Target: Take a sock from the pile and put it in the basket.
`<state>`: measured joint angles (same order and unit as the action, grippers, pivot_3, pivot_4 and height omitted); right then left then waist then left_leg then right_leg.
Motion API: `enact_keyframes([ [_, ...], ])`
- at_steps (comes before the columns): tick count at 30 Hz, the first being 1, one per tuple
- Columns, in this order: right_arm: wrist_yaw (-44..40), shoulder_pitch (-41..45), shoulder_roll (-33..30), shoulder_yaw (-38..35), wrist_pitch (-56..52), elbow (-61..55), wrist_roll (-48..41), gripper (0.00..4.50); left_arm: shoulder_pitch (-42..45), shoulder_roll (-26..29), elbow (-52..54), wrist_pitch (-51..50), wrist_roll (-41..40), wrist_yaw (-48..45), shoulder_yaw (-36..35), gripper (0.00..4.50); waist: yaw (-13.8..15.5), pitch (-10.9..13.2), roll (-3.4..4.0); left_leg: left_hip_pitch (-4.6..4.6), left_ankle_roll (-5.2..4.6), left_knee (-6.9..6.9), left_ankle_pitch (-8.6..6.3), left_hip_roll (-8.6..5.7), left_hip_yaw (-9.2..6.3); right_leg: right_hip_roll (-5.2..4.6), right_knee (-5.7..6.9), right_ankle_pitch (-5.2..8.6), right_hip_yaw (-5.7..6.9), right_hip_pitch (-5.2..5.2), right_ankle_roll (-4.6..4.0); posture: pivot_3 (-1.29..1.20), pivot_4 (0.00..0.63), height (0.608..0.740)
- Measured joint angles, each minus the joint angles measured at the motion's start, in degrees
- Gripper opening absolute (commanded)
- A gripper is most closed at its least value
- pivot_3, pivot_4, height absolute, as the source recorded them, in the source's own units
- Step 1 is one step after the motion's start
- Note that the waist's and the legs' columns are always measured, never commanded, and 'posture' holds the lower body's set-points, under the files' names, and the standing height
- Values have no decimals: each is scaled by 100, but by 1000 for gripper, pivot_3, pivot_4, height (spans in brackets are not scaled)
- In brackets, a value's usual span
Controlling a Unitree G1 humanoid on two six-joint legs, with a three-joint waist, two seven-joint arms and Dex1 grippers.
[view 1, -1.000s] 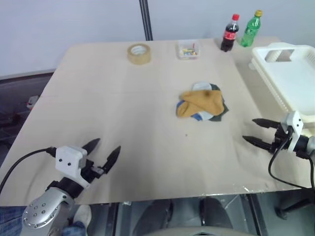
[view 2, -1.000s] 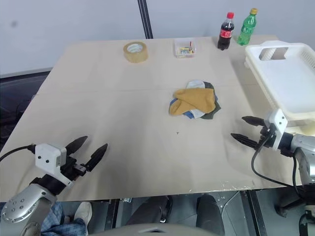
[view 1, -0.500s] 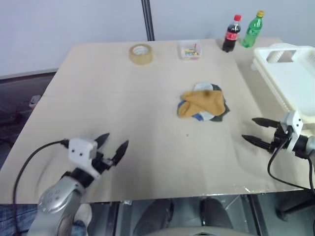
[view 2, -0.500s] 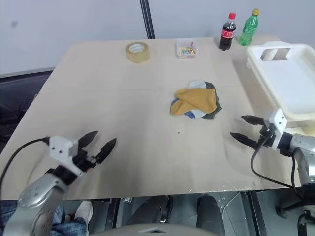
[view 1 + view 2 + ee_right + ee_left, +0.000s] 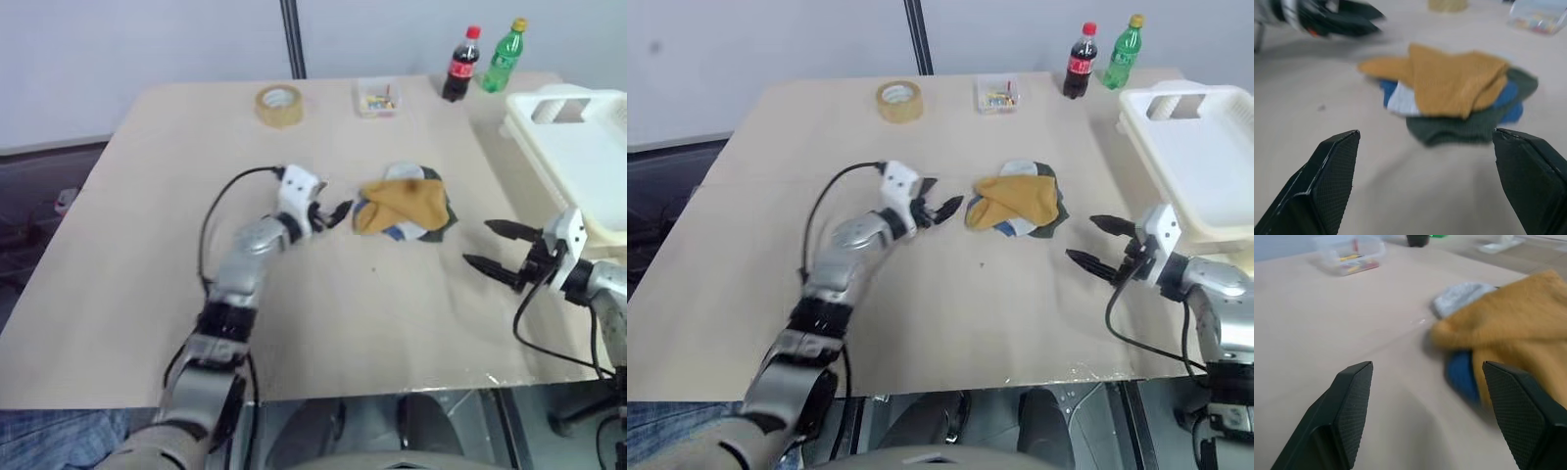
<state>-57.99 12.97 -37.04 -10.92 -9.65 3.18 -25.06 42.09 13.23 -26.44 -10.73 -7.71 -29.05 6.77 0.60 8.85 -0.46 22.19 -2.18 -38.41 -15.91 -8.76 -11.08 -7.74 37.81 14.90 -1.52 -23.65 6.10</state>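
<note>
The mustard-yellow sock (image 5: 404,201) lies on top of the pile (image 5: 432,225) at mid-table, over grey, blue and dark green socks. My left gripper (image 5: 329,203) hovers open just left of the pile, its fingers pointing at the sock's near end without touching it. The left wrist view shows the sock (image 5: 1520,330) and a blue sock (image 5: 1462,374) just beyond the open fingertips. To the right of the pile, my right gripper (image 5: 477,244) is open and empty, pointing left. The cream-white basket (image 5: 588,157) stands at the table's right edge, behind the right gripper.
At the table's far side stand a tape roll (image 5: 279,105), a small clear box (image 5: 376,100) of coloured bits, a cola bottle (image 5: 458,67) and a green bottle (image 5: 501,59). The left arm's black cable loops over the table left of the pile.
My left arm has swung from the table's front left corner forward and right, up to the pile's left side. The right gripper has edged a little toward the pile. Both stay open.
</note>
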Motion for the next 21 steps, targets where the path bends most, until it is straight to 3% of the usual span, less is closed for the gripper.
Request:
enact_keyframes([
  [2, 273, 96, 134, 133, -19, -141, 134, 4485, 216, -126, -399, 342, 116, -77, 62, 3815, -46, 0, 0, 0, 0, 0, 0, 0, -1, 0, 2, 0, -1, -1, 0, 0, 150, 740],
  [6, 808, 414, 392, 572, -21, -399, 660, 4485, 4, -93, -129, 441, -225, -695, -54, 3815, -177, 0, 1, 3, 0, 0, 1, 3, 0, -1, 13, 0, -7, -14, 0, 0, 150, 740],
  [13, 1634, 1618, 1039, 1519, -734, -371, 1415, 4485, -2117, 1112, 2656, -647, -1148, -1448, -598, 3815, -305, -2, 4, -7, 4, 0, 3, 7, -8, 16, 22, 0, -22, -18, -1, 0, 150, 740],
  [16, 1799, 2075, 1352, 1969, -836, 89, 1768, 4485, -3086, 1634, 3966, -1308, -1762, -1590, -1070, 3815, -241, -2, 5, -7, 4, -1, 3, 2, -13, 15, 19, 0, -17, -14, -2, 0, 150, 740],
  [21, 1887, 2613, 1760, 2391, -708, 1042, 2212, 4485, -4360, 2085, 5291, -1923, -2639, -1618, -1993, 3815, -256, 0, 7, -12, 4, 6, 3, 6, -10, 20, 16, 1, -21, -15, -3, 0, 150, 740],
])
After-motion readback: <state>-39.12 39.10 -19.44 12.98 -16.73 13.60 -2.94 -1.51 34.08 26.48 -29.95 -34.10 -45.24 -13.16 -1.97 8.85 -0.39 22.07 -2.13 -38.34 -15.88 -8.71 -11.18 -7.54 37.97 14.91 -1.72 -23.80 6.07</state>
